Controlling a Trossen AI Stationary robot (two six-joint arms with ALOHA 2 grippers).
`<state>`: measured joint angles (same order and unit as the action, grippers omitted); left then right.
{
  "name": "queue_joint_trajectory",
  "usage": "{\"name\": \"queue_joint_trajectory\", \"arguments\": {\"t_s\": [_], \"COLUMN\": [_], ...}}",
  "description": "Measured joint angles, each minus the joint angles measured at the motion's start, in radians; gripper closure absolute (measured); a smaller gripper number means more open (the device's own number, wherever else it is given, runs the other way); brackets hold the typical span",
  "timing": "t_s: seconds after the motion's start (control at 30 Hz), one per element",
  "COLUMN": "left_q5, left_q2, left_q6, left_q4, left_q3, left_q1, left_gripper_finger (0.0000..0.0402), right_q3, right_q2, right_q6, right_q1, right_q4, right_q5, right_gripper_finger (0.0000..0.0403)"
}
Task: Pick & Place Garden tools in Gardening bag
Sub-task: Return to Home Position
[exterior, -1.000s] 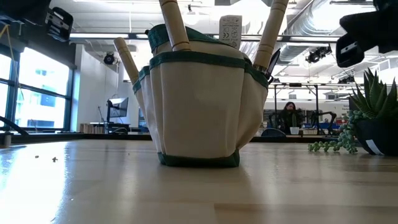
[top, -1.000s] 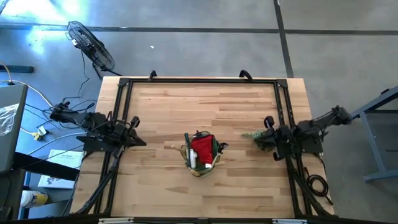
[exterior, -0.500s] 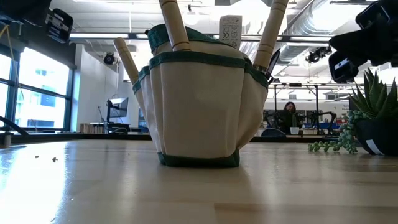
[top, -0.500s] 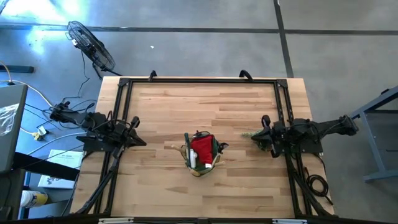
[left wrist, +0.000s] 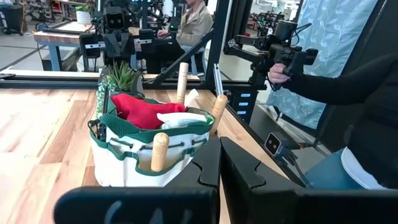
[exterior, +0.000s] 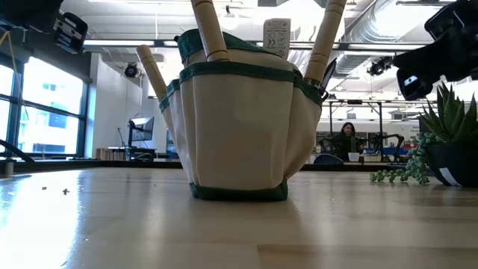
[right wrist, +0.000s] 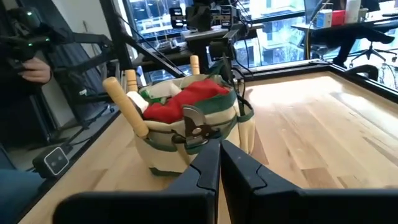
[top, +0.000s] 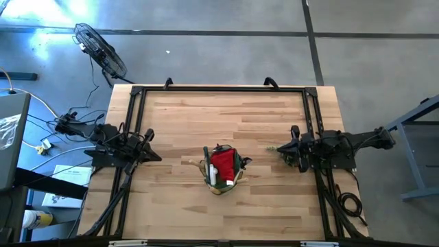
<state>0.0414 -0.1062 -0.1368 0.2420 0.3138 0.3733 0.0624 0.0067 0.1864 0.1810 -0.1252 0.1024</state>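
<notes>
We see the wooden table (top: 226, 110) filling mid-frame from above, with the gardening bag (top: 221, 170) just below its centre. The left gripper (left wrist: 219, 144) at the left edge and the right gripper (right wrist: 219, 147) at the right edge are both pinched narrow, holding nothing. A red fabric bundle (left wrist: 140, 109) lies inside the bag, and pruning shears (right wrist: 194, 127) stick out of it.

The left gripper (left wrist: 220, 144) points at the gardening bag (left wrist: 124, 168), its two dark fingers closed against each other. The bag stands upright on the wooden table (left wrist: 37, 130). A red bundle (left wrist: 140, 109) and a white item (left wrist: 180, 118) fill its mouth. A tall handle (left wrist: 182, 81) and a slanted handle (left wrist: 217, 109) rise beside them, and a short handle (left wrist: 160, 151) sticks from a side pocket. A spiky plant (left wrist: 121, 76) shows behind the bag. Past the table's edge, a person's hand (left wrist: 278, 73) holds a black device (left wrist: 283, 53).
</notes>
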Motion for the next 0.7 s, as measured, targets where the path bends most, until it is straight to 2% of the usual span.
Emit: {"name": "queue_joint_trajectory", "arguments": {"t_s": [0.17, 0.37, 0.57, 0.7], "left_q5": [0.000, 0.001, -0.003, -0.003], "left_q2": [0.000, 0.000, 0.000, 0.000], "left_q6": [0.000, 0.000, 0.000, 0.008], "left_q4": [0.000, 0.000, 0.001, -0.001], "left_q3": [0.000, 0.000, 0.000, 0.000], "left_q1": [0.000, 0.000, 0.000, 0.000], "left_gripper_finger": [0.0401, 0.0401, 0.0401, 0.0401], "right_q3": [-0.004, -0.054, -0.054, -0.054], "right_q2": [0.000, 0.001, 0.003, 0.003], "right_q6": [-0.026, -0.060, -0.052, -0.017], "right_q1": [0.000, 0.000, 0.000, 0.000], "right_q4": [0.038, 0.198, 0.206, 0.185], "right_q5": [-0.025, -0.034, -0.048, 0.018], "right_gripper_finger": [0.0399, 0.0399, 0.0399, 0.0399]}}
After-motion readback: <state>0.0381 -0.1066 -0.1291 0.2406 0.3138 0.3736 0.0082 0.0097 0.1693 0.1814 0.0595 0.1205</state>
